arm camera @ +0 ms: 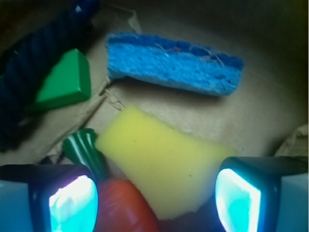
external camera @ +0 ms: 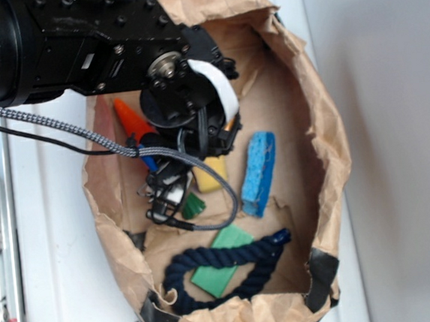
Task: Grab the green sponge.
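Note:
The green sponge [external camera: 225,259] is a flat mid-green slab on the floor of the brown paper bag, near its front, with a navy rope [external camera: 231,254] lying across it. In the wrist view the green sponge [arm camera: 65,83] sits at the upper left, beside the rope [arm camera: 34,67]. My gripper [external camera: 169,194] hangs open inside the bag, behind and left of the green sponge and apart from it. In the wrist view the gripper [arm camera: 154,198] is open over a yellow sponge [arm camera: 159,162] and an orange toy carrot [arm camera: 123,208], gripping neither.
A blue porous sponge [external camera: 260,172] lies to the right; it is also in the wrist view [arm camera: 174,63]. The carrot's tip [external camera: 132,117] pokes out behind the arm. The crumpled bag wall [external camera: 326,144] rings everything, on a white surface.

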Controlling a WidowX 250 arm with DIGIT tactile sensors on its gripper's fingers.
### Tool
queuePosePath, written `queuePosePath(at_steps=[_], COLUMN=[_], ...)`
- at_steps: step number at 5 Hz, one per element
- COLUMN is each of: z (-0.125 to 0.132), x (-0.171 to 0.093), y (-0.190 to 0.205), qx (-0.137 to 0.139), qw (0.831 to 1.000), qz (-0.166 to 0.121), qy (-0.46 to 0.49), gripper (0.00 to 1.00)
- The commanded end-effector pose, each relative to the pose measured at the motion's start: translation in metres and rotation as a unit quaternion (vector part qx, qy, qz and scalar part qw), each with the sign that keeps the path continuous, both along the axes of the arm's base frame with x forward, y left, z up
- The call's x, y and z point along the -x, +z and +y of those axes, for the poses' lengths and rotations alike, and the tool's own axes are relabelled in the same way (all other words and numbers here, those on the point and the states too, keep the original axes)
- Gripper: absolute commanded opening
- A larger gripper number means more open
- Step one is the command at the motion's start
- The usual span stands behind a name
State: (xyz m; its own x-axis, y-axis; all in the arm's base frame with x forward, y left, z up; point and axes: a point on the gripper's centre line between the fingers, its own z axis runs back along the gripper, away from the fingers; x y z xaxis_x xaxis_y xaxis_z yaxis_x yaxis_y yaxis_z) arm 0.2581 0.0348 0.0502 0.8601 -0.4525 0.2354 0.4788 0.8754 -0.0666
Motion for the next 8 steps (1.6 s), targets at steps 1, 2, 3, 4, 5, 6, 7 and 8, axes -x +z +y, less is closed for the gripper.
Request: queuePosePath(at_steps=[1, 2, 3, 4, 5, 6, 7, 8], z=[-0.012, -0.016, -0.018, -0.019, -0.02, -0.015, -0.003, 0.004], x=[-0.017, -0.026, -0.028, -0.025, -0.025, -0.016, -0.002, 0.004], y=[-0.005, -0.012, -0.015, -0.016, -0.014, 0.006, 0.036, 0.066], qx=[-0.022, -0.033, -0.039, -0.04, -0.038, -0.03, -0.039, -0.073], qw=[1.0, 0.999, 0.998, 0.999, 0.999, 0.997, 0.992, 0.977], qz=[-0.002, 0.0, -0.001, -0.002, 0.0, 0.007, 0.046, 0.083], qy=[0.017, 0.036, 0.041, 0.038, 0.038, 0.065, 0.114, 0.183], gripper=[1.0, 0.0, 0.0, 0.0, 0.0, 0.0, 0.0, 0.0])
